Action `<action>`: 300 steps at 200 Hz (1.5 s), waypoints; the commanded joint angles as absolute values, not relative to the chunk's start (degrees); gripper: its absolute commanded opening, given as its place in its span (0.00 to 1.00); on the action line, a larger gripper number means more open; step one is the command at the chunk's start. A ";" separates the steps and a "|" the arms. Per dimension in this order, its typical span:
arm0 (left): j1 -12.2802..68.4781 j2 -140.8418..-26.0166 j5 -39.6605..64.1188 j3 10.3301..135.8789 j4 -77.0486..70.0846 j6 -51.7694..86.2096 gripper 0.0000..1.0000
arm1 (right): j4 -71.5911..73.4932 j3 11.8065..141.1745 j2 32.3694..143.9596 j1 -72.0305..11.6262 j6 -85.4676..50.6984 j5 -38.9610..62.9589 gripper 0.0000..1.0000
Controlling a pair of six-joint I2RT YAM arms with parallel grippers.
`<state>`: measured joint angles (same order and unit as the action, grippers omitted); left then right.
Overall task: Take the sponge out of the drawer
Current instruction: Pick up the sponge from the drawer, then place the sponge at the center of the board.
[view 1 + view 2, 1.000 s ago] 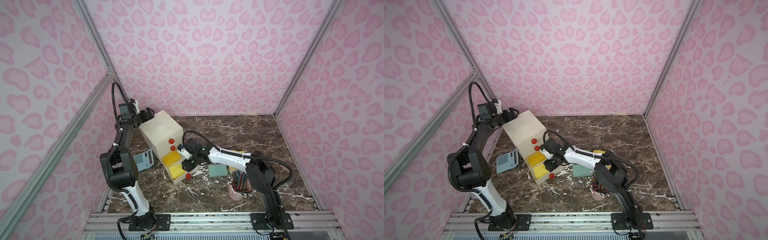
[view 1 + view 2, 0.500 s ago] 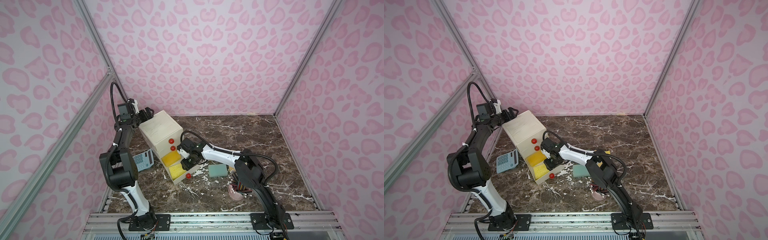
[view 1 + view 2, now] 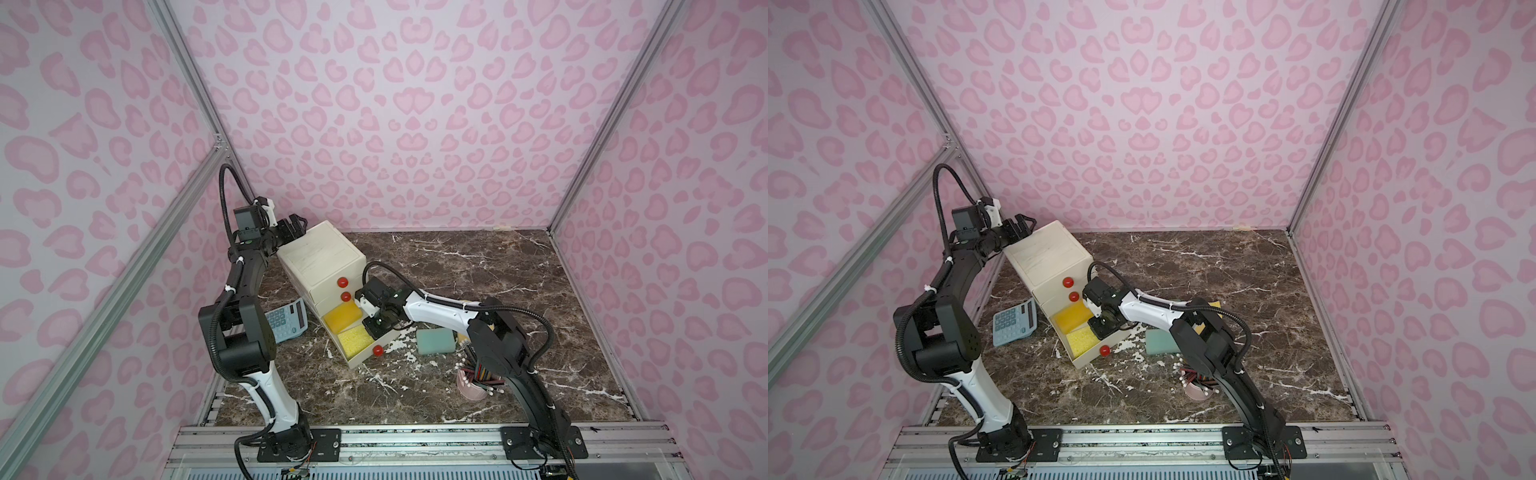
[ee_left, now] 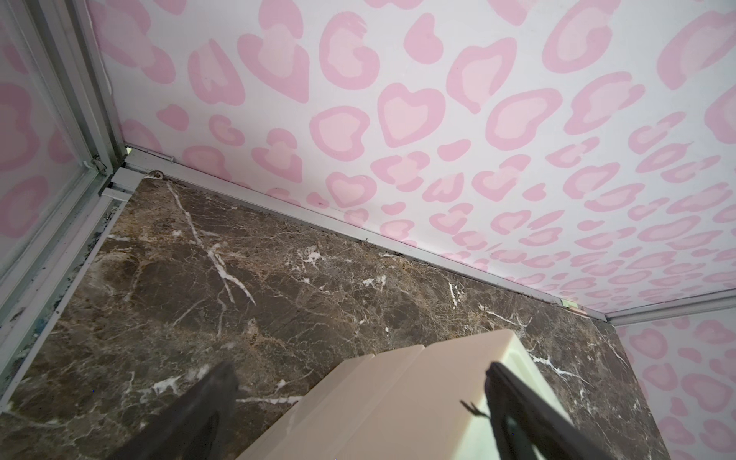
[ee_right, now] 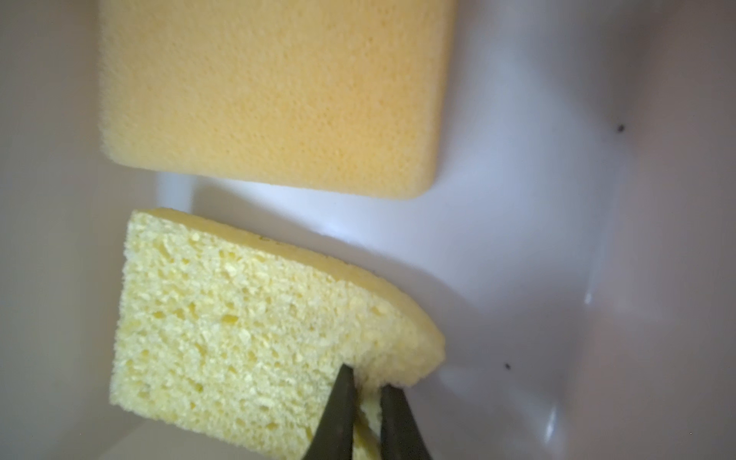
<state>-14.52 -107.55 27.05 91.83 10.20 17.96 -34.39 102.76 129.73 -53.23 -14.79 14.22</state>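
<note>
Sponge (image 5: 239,338), pale yellow: where does it lie?
— Largest first. Cabinet (image 3: 320,253) with 3 red knobs; its bottom drawer (image 3: 363,359) stands pulled out. Inside, an orange pad (image 5: 271,91) sits to the rear and the sponge at the knob end.
— And the 2 grippers?
— Left gripper (image 4: 358,368): jaws wide, straddling the cabinet's top rear corner. Right gripper (image 5: 366,378): jaws narrow, pinching 1 corner of the sponge.
</note>
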 commanded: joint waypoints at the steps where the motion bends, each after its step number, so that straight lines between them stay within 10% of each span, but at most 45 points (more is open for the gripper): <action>1: -14.59 -107.75 27.76 92.01 8.55 18.21 0.99 | -31.13 101.88 127.72 -53.30 -14.73 12.22 0.08; 136: -15.28 -106.87 28.03 90.09 7.78 18.15 0.99 | -35.48 93.93 109.92 -47.55 -12.06 -1.53 0.00; 300: -15.86 -109.51 30.49 90.36 5.54 19.86 0.98 | -36.75 71.54 93.26 0.12 3.39 -0.53 0.00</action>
<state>-15.84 -108.79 29.19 89.89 6.72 19.70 -37.50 73.30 92.29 -2.07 -1.04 -4.56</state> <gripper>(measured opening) 0.983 0.049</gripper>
